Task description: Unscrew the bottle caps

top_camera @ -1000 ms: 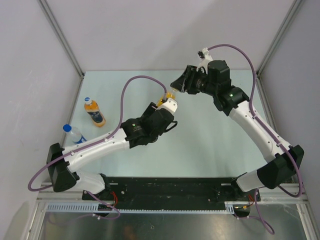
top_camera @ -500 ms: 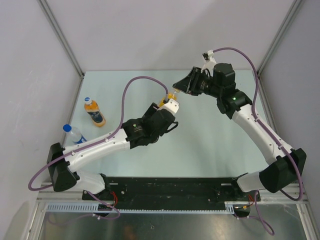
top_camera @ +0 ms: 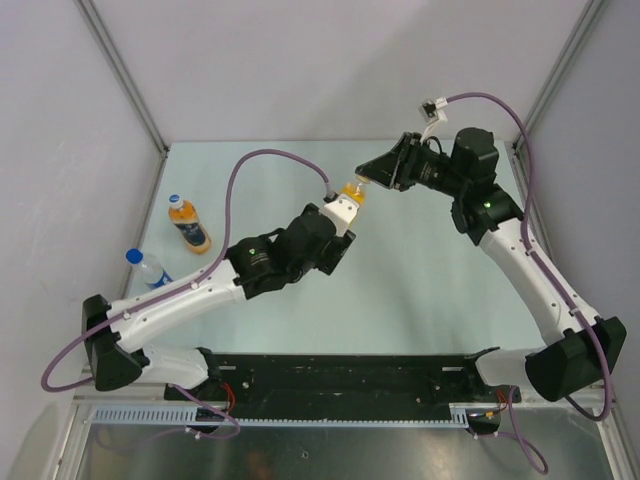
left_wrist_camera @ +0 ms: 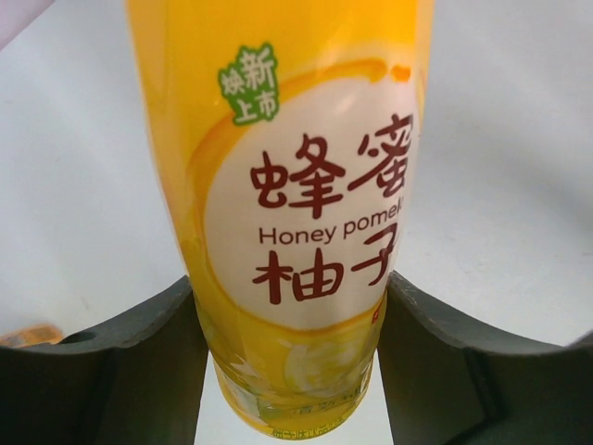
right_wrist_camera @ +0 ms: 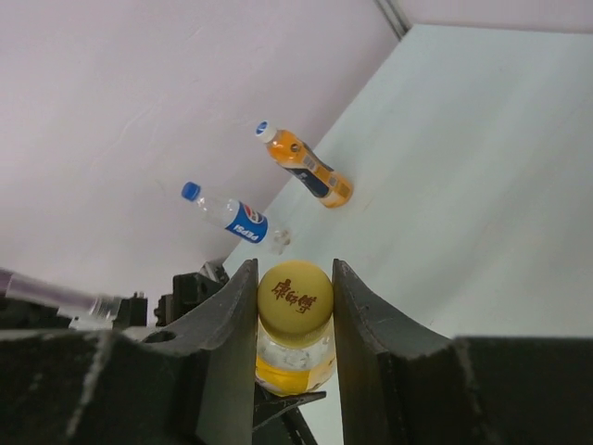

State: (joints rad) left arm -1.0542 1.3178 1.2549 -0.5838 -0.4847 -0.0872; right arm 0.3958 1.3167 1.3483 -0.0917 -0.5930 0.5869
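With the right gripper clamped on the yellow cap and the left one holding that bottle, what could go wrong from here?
The left gripper pinches the yellow bottle on its smooth label, so the bottle may spin with the cap. The right gripper holds the yellow cap only at its sides and might slip. Liquid shows near the neck; a squeeze could spill it once loosened.

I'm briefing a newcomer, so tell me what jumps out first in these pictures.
Mid-scene, the left gripper grips the tall yellow bottle around its body, while the right gripper clamps its yellow cap from the side. On the left side of the table stand the orange bottle and the water bottle, both capped.
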